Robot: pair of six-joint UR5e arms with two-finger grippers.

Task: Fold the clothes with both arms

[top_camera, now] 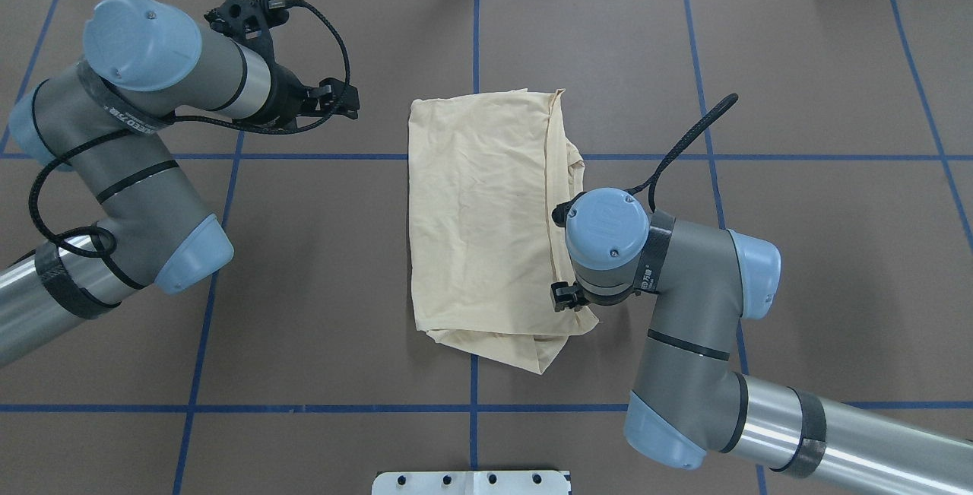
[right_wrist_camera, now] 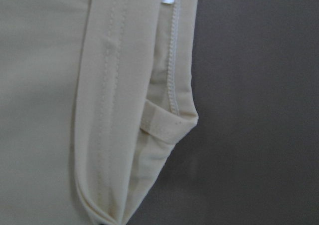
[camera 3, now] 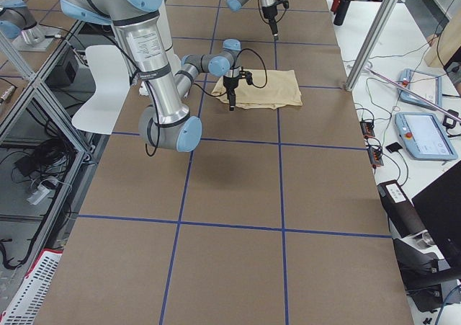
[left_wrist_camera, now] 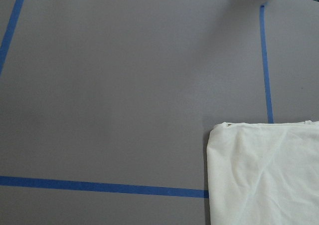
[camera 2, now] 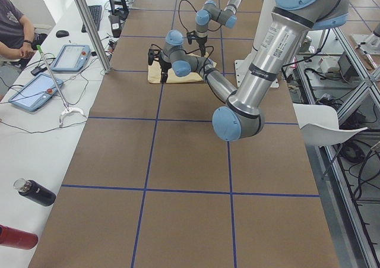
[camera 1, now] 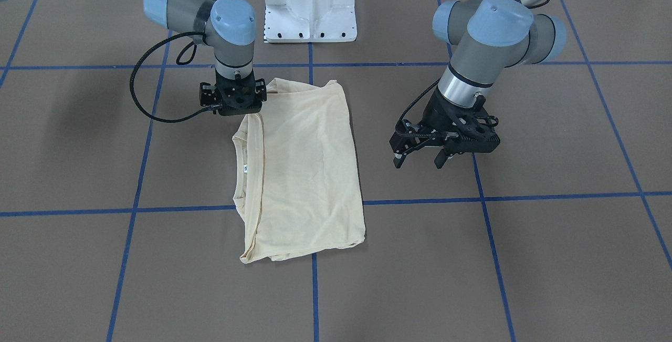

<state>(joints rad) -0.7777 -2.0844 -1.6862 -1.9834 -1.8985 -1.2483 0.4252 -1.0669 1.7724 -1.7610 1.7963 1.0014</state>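
Two claws: right claw [camera 1: 237,108] over the collar-side edge of the T-shirt [camera 1: 310,168], at the corner nearer the robot base; left claw [camera 1: 418,162] off the cloth, above bare counter [camera 1: 551,258].
Right claw state: fingers hidden under the wrist body in both top views, only fabric in its wrist view; open or shut, cannot tell; grip on cloth, cannot tell.
Left claw state: spread wide, nothing between the fingers.
T-shirt position: mid-counter, folded to a rough rectangle, plain side up, no print showing; neckline [right_wrist_camera: 172,60] and neck label [camera 1: 245,167] on the robot's right side.
Cloth condition: layers not flush at the base-side edge, lower layer [top_camera: 532,350] poking out just beside the right claw.
Step, judged: briefly pinch the lower layer poking out at the base-side edge, to straighten it.
Doing it well: pinch just the lower layer, not the top ply; keep the left claw clear; draw the layer straight, staying low; let go once it lies flat.
Alignment aid: blue tape line [camera 1: 314,289] under the shirt as fold reference.
Risk, judged: top ply grabbed too, so the fold shifts; too hard a pull, so the rectangle skews.
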